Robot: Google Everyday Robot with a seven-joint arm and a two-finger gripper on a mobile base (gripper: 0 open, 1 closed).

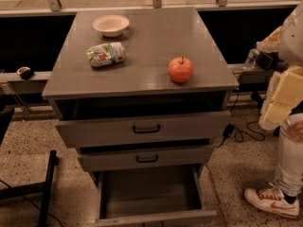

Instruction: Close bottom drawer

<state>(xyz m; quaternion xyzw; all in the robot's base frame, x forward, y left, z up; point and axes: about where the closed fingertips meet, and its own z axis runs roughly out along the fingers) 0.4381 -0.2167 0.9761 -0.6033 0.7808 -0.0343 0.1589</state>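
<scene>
The grey three-drawer cabinet [142,82] stands in the middle of the camera view. Its bottom drawer [151,193] is pulled far out toward me, showing a plain, empty grey box inside. Its front panel [156,218] lies at the frame's lower edge and its handle is out of view. The middle drawer [147,159] and the top drawer [142,129], each with a black loop handle, stand slightly out. My gripper is in view at the right edge.
On the cabinet top are a white bowl [111,24], a crushed green-and-white can [106,54] and an orange-red apple [180,69]. A person's leg and white sneaker [272,200] stand at the right. A black frame [47,183] is on the floor at the left, cables [241,134] at the right.
</scene>
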